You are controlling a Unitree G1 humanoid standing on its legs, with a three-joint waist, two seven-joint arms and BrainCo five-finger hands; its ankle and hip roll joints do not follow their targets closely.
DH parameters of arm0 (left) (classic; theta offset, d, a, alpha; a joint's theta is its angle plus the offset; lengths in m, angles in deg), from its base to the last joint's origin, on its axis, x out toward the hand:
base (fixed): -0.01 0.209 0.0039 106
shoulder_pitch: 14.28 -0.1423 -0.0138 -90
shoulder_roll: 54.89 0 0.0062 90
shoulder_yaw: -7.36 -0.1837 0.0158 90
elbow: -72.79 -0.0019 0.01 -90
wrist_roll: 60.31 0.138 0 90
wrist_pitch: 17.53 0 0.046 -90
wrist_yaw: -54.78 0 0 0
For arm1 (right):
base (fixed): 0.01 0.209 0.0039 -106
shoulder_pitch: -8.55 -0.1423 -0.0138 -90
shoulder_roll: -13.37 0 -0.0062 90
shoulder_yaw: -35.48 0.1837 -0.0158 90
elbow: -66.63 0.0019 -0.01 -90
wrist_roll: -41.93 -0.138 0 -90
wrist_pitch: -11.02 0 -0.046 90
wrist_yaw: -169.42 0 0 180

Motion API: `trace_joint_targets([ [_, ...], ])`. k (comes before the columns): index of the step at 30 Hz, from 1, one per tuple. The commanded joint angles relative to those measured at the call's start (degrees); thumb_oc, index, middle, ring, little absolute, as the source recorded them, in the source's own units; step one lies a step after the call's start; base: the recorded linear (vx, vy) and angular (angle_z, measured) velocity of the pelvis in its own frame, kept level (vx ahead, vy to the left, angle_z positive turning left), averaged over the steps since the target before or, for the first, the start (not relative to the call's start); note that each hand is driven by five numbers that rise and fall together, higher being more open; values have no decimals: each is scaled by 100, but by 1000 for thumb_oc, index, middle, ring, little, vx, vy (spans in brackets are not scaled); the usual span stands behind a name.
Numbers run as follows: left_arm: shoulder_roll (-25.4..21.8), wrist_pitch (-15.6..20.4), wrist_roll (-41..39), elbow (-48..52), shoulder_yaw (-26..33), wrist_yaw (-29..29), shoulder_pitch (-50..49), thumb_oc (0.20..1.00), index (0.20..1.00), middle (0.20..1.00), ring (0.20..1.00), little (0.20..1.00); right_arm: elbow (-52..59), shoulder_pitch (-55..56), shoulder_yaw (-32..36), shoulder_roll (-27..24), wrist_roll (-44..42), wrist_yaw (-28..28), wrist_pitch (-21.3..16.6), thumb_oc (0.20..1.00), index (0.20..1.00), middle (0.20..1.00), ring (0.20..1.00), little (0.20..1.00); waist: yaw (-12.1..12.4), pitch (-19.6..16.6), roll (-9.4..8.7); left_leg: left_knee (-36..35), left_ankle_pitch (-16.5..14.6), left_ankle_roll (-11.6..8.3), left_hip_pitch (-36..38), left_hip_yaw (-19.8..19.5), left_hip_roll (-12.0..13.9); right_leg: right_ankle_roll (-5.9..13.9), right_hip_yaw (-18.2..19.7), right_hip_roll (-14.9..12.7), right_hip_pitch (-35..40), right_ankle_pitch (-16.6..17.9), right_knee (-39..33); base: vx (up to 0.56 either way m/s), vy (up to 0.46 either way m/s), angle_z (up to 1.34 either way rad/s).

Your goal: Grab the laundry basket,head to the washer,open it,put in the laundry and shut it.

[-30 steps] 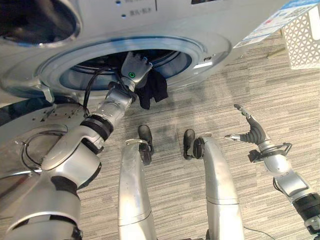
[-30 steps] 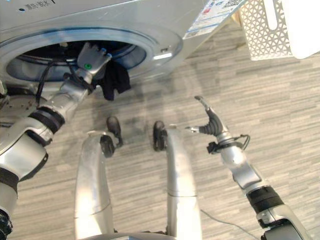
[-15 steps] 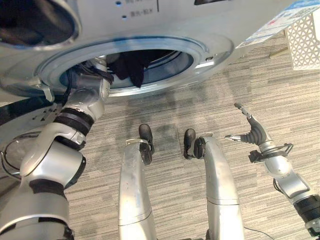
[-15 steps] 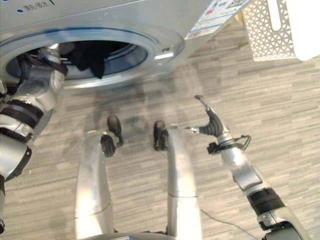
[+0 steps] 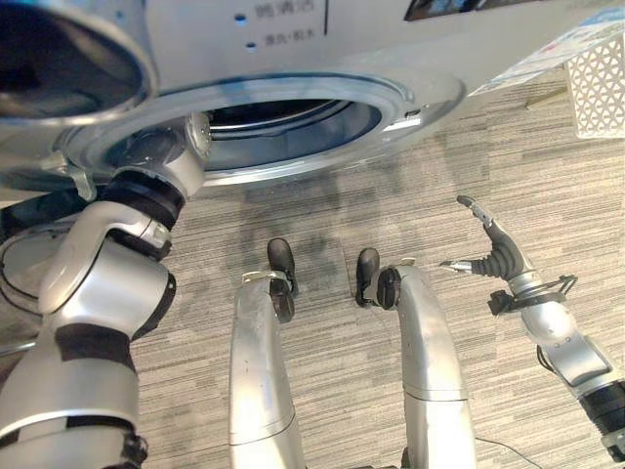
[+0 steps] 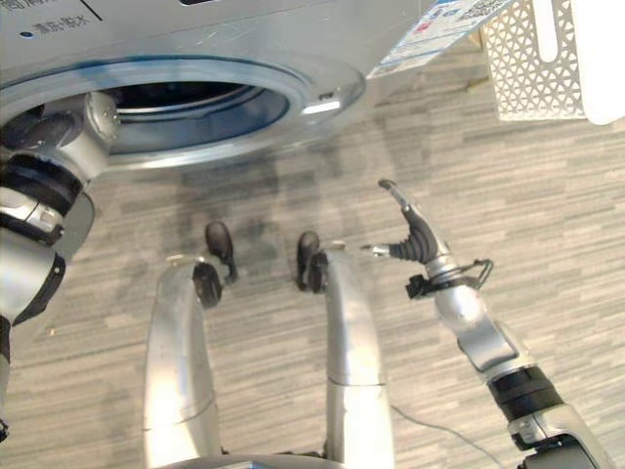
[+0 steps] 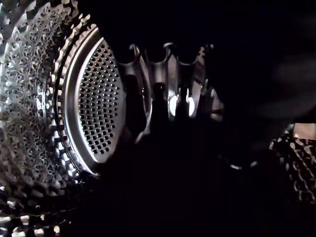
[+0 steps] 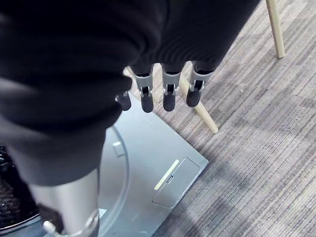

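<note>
The silver washer (image 5: 430,93) stands in front of me, and its round opening (image 5: 293,122) is uncovered. My left arm (image 5: 146,195) reaches through that opening past the wrist. In the left wrist view my left hand (image 7: 168,79) is a dark shape against the perforated steel drum (image 7: 94,103). My right hand (image 5: 493,256) hangs open over the floor to the washer's right and holds nothing. Its straight fingers (image 8: 165,94) point toward the washer's lower front. The white lattice laundry basket (image 6: 532,59) stands on a wooden-legged support at the far right.
The washer's open door (image 5: 24,259) hangs at the lower left beside my left arm. A light wooden leg (image 8: 274,24) stands on the striped grey carpet (image 5: 508,176) near the basket. A small flap (image 8: 173,182) sits low on the washer's front.
My left hand carried the black garment from the opening's lower rim into the drum, and the arm now reaches deeper. The right hand has stayed put.
</note>
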Motion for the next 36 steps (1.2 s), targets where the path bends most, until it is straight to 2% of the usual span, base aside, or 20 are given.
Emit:
trace_joint_targets([
  [1,22,2,78,-315,-133,-179,485,1000,1000,1000,1000,1000,385,189,46,-37,-72,14,-175,1000,1000,1000,1000,1000,-59,-478,45,332,-643,1,175,-430,162,413,339,191,160,527,-846,0,0,0],
  [7,136,128,1,-273,29,-367,245,1000,1000,1000,1000,1000,394,218,30,96,-51,-32,-176,1000,1000,1000,1000,1000,-26,-573,83,253,-649,13,235,-407,136,419,351,199,194,521,-905,2,3,-1],
  [9,126,211,-125,-115,132,-329,140,1000,1000,1000,1000,1000,357,188,6,133,-39,-1,-169,1000,1000,1000,1000,1000,-9,-582,98,163,-627,14,299,-390,118,423,344,189,257,533,-970,0,0,0],
  [10,88,423,-259,379,304,-341,-172,1000,1000,1000,1000,1000,314,183,15,230,-15,44,-162,1000,1000,1000,1000,1000,47,-601,114,19,-593,-4,404,-374,88,427,330,177,344,525,-1057,-8,-3,5],
  [11,68,414,-253,419,332,-350,-215,1000,1000,1000,1000,1000,310,185,-2,224,-11,48,-164,1000,1000,1000,1000,1000,35,-605,119,2,-587,-4,424,-372,87,427,330,176,363,532,-1072,-16,-2,6],
  [12,101,643,-565,1068,712,-367,-793,1000,1000,1000,1000,1000,286,184,38,335,61,112,-126,1000,1000,1000,1000,1000,106,-620,118,-167,-552,-18,584,-344,65,434,320,155,498,534,-1175,-19,0,7],
  [14,113,751,-684,1496,1016,-429,-1302,1000,1000,1000,1000,1000,288,210,62,369,99,141,-86,1000,1000,1000,1000,1000,123,-637,141,-289,-518,-23,712,-321,55,430,309,149,614,547,-1267,-21,11,7],
  [15,281,945,-881,2084,1376,-450,-2019,1000,1000,1000,1000,1000,246,195,83,492,180,193,-37,1000,1000,1000,1000,1000,199,-655,150,-498,-482,-40,946,-289,42,429,286,120,817,557,-1445,-22,18,7],
  [16,275,937,-874,2123,1410,-458,-2072,1000,1000,1000,1000,1000,245,203,64,481,184,197,-38,1000,1000,1000,1000,1000,187,-655,158,-520,-476,-40,978,-286,43,429,286,122,848,566,-1467,-37,22,10],
  [17,490,1115,-1069,2700,1712,-670,-2833,1000,1000,1000,1000,1000,193,226,125,553,270,227,32,1000,1000,1000,1000,1000,269,-651,160,-796,-410,-66,1270,-239,14,437,268,93,1100,603,-1695,-33,7,12],
  [18,483,1102,-1065,2748,1747,-686,-2890,1000,1000,1000,1000,1000,195,237,107,543,274,230,33,1000,1000,1000,1000,1000,255,-651,168,-821,-401,-65,1305,-236,12,437,267,92,1134,611,-1718,-44,13,14],
  [20,720,1330,-1250,3350,1992,-1088,-3992,1000,1000,1000,1000,1000,46,258,152,671,398,242,155,1000,1000,1000,1000,1000,360,-643,185,-1262,-291,-109,1821,-154,-50,464,244,50,1560,669,-2062,-48,26,19],
  [23,828,1417,-1350,3590,2122,-1325,-4658,1000,1000,1000,1000,1000,1,307,163,716,494,206,220,1000,1000,1000,1000,1000,397,-622,183,-1540,-226,-105,2149,-123,-78,476,216,15,1849,714,-2280,-37,29,13],
  [24,938,1581,-1522,3743,2232,-1542,-5218,1000,1000,1000,1000,1000,-90,365,212,792,558,217,246,1000,1000,1000,1000,1000,457,-651,185,-1849,-149,-108,2453,-134,-115,508,197,-31,2115,770,-2512,-33,29,10],
  [30,1031,1860,-1934,3857,2363,-1954,-6431,1000,1000,1000,1000,1000,-328,643,217,856,672,191,286,1000,1000,1000,1000,1000,552,-672,169,-2592,99,-122,3311,-143,-209,638,66,-113,2882,954,-3077,-7,21,12],
  [32,1143,1918,-2205,3583,2411,-2143,-6950,1000,1000,1000,1000,1000,-545,777,167,904,631,123,323,1000,1000,1000,1000,1000,588,-697,127,-3173,239,-154,4037,-149,-287,692,-6,-148,3586,1112,-3634,39,3,7],
  [34,1177,1917,-2226,3430,2427,-2189,-7086,1000,1000,1000,1000,1000,-735,811,127,946,651,94,348,1000,1000,1000,1000,1000,583,-669,112,-3444,299,-165,4383,-151,-312,712,-38,-157,3930,1187,-3893,44,5,8],
  [35,1244,1913,-2283,3247,2435,-2261,-7256,1000,1000,1000,1000,1000,-936,843,76,981,645,81,379,1000,1000,1000,1000,1000,600,-657,96,-3739,384,-187,4750,-147,-337,747,-60,-157,4280,1286,-4153,55,42,12],
  [36,1383,1881,-2420,2869,2529,-2364,-7556,1000,1000,1000,1000,1000,-1273,896,31,1096,633,4,443,1000,1000,1000,1000,1000,619,-694,68,-4266,710,-177,5278,-97,-380,738,-157,-176,4842,1586,-4718,35,36,12],
])
